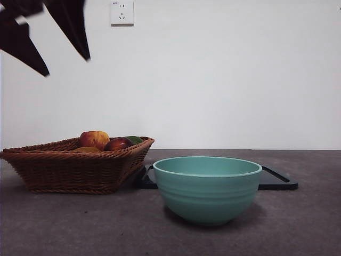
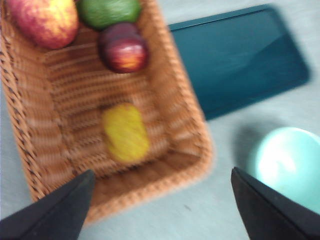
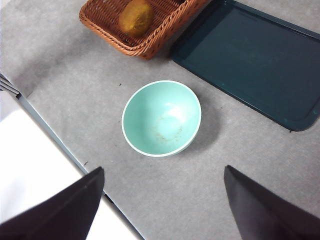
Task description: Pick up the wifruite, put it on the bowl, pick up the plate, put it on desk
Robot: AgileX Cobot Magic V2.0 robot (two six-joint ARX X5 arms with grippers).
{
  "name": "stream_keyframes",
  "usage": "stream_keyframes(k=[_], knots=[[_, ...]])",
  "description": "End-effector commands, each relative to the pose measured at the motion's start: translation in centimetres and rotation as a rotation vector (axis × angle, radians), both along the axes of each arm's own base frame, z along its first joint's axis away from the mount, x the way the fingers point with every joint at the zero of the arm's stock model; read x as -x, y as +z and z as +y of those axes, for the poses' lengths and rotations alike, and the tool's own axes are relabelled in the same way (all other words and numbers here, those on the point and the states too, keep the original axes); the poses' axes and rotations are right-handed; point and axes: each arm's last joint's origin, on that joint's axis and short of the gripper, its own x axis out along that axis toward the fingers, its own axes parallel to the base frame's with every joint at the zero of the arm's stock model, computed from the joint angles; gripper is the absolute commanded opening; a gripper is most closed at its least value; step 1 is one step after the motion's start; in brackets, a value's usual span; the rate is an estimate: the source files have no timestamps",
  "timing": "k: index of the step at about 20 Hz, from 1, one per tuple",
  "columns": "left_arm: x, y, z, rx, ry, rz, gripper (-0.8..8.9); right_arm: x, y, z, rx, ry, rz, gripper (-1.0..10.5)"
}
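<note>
The left gripper [image 2: 160,210] hangs above the wicker basket [image 2: 185,125], jaws spread wide and empty, lined up for the wifruite [image 2: 125,132], which lies in the basket with 3 other fruits. The bowl [image 3: 161,118] sits empty on the table [image 3: 75,75] under the right gripper [image 3: 162,205], also spread and empty.

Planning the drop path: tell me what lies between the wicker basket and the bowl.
Only bare desk: the right wrist view shows nothing between the basket and the bowl.
</note>
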Motion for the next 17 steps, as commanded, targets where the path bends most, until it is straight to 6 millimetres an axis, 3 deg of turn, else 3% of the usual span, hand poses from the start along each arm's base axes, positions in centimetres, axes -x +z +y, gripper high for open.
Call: stream_keyframes(k=[1,9,17], knots=[[-2.1,-0.8,-1.1,-0.042,0.016,0.006,4.36,-0.1,0.5,0.1,-0.008,0.003,-0.019,3.8],[-6.6,-6.7,-3.0,-0.144,0.048,0.099,4.36,-0.1,0.5,0.1,-0.008,0.003,-0.020,3.8],[-8.9,-11.2,-3.9,-0.173,0.050,0.170,4.36,-0.1,0.5,0.1,-0.008,0.003,-0.019,3.8]])
